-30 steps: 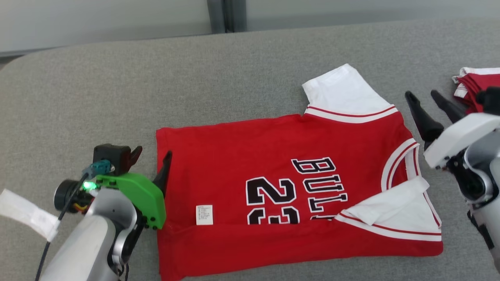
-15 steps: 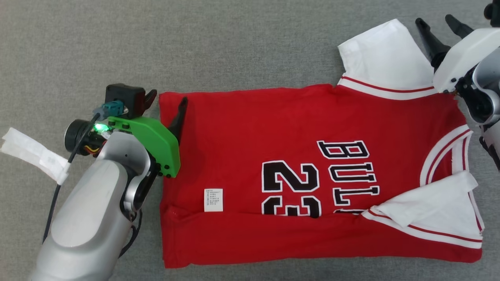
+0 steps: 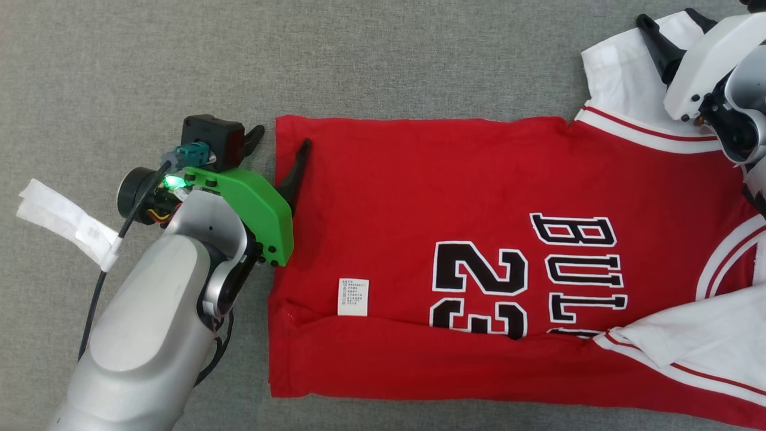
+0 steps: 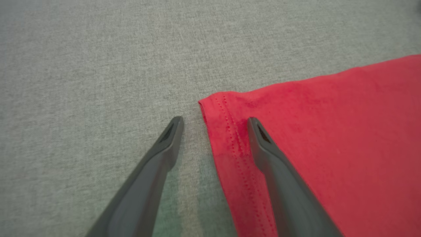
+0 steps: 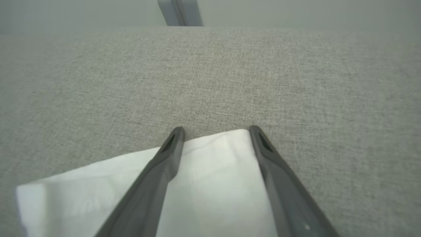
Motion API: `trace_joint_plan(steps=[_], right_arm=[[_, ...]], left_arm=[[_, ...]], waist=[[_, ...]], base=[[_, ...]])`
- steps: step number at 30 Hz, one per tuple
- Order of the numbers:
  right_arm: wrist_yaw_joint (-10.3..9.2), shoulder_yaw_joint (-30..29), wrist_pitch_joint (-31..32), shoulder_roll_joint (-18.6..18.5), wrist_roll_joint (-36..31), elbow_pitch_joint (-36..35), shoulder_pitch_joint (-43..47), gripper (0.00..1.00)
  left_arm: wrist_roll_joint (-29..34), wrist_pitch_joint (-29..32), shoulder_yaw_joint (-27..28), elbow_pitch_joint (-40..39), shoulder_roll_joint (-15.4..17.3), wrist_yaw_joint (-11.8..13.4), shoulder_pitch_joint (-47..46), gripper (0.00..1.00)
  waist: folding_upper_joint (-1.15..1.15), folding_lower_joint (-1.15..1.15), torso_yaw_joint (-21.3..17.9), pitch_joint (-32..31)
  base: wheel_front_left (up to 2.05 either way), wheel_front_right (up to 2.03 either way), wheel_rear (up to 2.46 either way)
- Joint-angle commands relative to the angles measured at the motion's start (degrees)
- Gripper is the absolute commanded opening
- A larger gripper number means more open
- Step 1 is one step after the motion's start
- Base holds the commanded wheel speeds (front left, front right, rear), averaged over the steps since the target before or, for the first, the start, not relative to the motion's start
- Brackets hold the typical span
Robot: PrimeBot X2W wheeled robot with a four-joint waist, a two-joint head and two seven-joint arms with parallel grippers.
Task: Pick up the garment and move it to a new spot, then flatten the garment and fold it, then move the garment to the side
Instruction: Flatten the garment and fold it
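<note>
Both the left gripper (image 3: 282, 136), straddling the hem (image 4: 213, 108) of the jersey (image 3: 455, 197) lying mid-frame on the bench (image 3: 419, 60), and the right gripper (image 3: 667, 18), over its upper-right sleeve (image 3: 616, 66), stand spread; you look mid-fold, so pinch both next.

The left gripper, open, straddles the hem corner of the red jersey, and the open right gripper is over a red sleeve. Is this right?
Not quite: the sleeve under the open right gripper is white, not red, as the right wrist view shows. The open left gripper does straddle the hem corner of the red jersey.
</note>
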Motion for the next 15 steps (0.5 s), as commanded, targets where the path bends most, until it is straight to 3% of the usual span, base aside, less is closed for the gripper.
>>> trace_joint_plan(steps=[1, 4, 6, 10, 11, 13, 14, 15], right_arm=[[0.00, 1.30, 0.51, 0.26, 0.83, 1.28, 0.28, 1.00], [0.02, 3.55, 1.30, 0.62, 2.55, 1.80, -0.27, 1.00], [0.02, 4.98, 1.41, 0.66, 3.39, 1.84, -0.33, 0.86], [0.02, 7.31, 1.70, 0.77, 5.19, 1.85, -0.71, 0.85], [0.02, 7.94, 1.89, 0.71, 5.71, 1.84, -0.80, 0.81], [0.02, 8.97, 1.99, 0.82, 6.59, 1.87, -0.88, 0.55], [0.02, 9.48, 1.99, 0.80, 7.05, 1.93, -1.05, 0.44], [0.02, 9.85, 1.95, 0.76, 7.40, 1.99, -1.15, 0.27]], left_arm=[[-0.44, 0.14, -0.15, -0.01, 0.23, -0.25, -0.58, 1.00], [-0.30, -0.45, -0.10, 0.35, 0.30, -0.36, -1.34, 1.00], [-0.34, -0.75, 0.05, 0.89, 0.37, -0.40, -1.59, 1.00], [-0.60, -1.29, 0.36, 2.56, 0.40, -0.66, -2.42, 1.00], [-0.71, -1.29, 0.31, 3.14, 0.39, -0.76, -2.54, 1.00], [-0.95, -1.22, 0.23, 4.17, 0.27, -1.00, -2.94, 1.00], [-1.10, -1.05, 0.13, 4.71, 0.22, -1.24, -3.10, 0.89], [-1.33, -1.03, 0.11, 5.09, 0.16, -1.34, -3.19, 0.49]], waist=[[0.00, -0.01, 0.06, 0.26], [0.00, -0.01, -0.18, 0.40], [0.00, -0.01, -0.48, 0.28], [0.00, -0.01, -1.20, -0.05], [0.00, -0.01, -1.39, -0.11], [0.00, -0.01, -1.69, -0.26], [0.00, -0.01, -1.80, -0.32], [0.00, -0.01, -1.87, -0.37]], base=[[0.00, 0.00, 0.00], [0.00, 0.00, 0.00], [0.00, 0.00, 0.00], [0.00, 0.00, 0.00], [0.00, 0.00, 0.00], [0.00, 0.00, 0.00], [0.00, 0.00, 0.00], [0.00, 0.00, 0.00]])
